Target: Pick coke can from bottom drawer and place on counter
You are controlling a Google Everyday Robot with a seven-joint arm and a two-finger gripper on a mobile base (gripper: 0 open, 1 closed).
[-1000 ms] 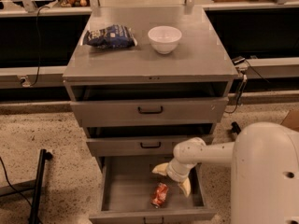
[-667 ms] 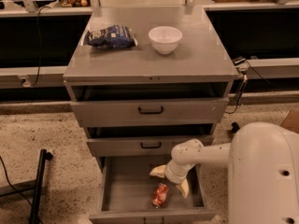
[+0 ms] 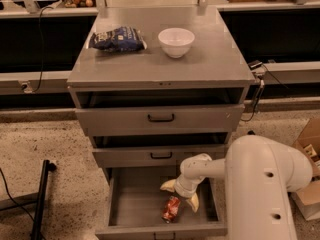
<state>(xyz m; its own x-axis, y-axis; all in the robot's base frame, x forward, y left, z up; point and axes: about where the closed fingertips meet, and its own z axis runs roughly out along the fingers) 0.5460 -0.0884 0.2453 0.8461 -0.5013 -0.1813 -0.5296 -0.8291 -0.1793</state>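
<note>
The coke can [image 3: 171, 209] lies on its side on the floor of the open bottom drawer [image 3: 130, 204], near its front middle. My gripper [image 3: 180, 194] hangs inside the drawer just above and behind the can, its two cream fingers spread apart, one at the left [image 3: 168, 185] and one at the right [image 3: 193, 202]. It holds nothing. The grey counter [image 3: 200, 64] tops the cabinet above.
A dark blue chip bag [image 3: 117, 38] and a white bowl [image 3: 176, 41] sit around the middle of the counter. The two upper drawers [image 3: 160, 118] stand slightly open. A cardboard box [image 3: 307, 159] is at the right and a black stand [image 3: 41, 199] at the left.
My gripper has moved a little left and lower in the drawer, closer over the can. The can has not moved.
</note>
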